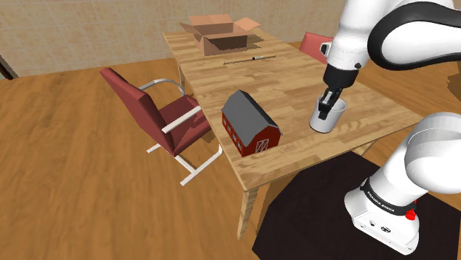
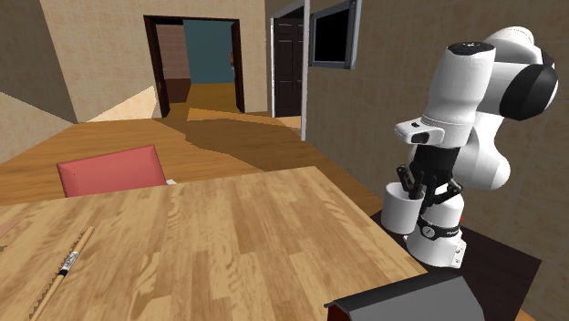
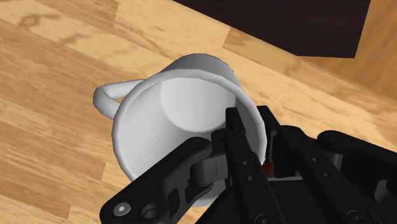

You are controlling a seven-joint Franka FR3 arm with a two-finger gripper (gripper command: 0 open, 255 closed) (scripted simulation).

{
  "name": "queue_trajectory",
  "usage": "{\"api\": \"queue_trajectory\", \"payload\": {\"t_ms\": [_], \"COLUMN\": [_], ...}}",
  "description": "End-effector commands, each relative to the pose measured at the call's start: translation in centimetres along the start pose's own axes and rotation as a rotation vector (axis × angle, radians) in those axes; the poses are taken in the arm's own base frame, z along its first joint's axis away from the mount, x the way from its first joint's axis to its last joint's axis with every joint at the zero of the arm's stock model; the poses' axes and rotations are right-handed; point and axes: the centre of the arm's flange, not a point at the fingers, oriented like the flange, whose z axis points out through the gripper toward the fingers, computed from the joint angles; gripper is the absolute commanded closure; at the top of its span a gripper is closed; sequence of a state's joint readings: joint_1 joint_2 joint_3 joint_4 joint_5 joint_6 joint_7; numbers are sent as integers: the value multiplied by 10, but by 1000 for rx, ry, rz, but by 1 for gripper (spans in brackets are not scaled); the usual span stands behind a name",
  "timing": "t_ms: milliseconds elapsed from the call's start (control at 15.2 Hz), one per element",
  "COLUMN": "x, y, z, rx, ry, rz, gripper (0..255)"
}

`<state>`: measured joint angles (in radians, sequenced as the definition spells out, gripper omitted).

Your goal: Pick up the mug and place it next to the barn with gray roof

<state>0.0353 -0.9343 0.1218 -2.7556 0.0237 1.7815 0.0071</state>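
A plain white mug [image 1: 328, 117] is over the near right part of the wooden table [image 1: 295, 81], tilted a little. My black gripper [image 1: 326, 99] comes down from above and is shut on the mug's rim, one finger inside the cup and one outside. In the wrist view the mug [image 3: 181, 114] shows its hollow inside, with its handle on the side away from the gripper [image 3: 249, 137]. The red barn with a grey roof [image 1: 250, 122] stands towards the shoulder view's left of the mug, near the table's front edge. In the second exterior view the mug [image 2: 401, 208] hangs by the table's right edge.
An open cardboard box [image 1: 222, 33] and a thin stick [image 1: 250, 59] lie at the far end of the table. A red chair [image 1: 159, 114] stands at the table's left side, another [image 1: 316, 44] at the far right. A dark mat [image 1: 310, 214] lies under the stand.
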Motion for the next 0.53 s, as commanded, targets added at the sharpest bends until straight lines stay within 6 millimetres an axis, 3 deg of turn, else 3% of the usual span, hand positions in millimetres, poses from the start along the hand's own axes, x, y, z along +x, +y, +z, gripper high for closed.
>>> {"api": "queue_trajectory", "payload": {"t_ms": [0,462], "x": [-1,1], "y": [0,-3], "z": [11,48], "rx": [0,0], "ry": [1,1], "rz": [0,0], "gripper": [255,255]}}
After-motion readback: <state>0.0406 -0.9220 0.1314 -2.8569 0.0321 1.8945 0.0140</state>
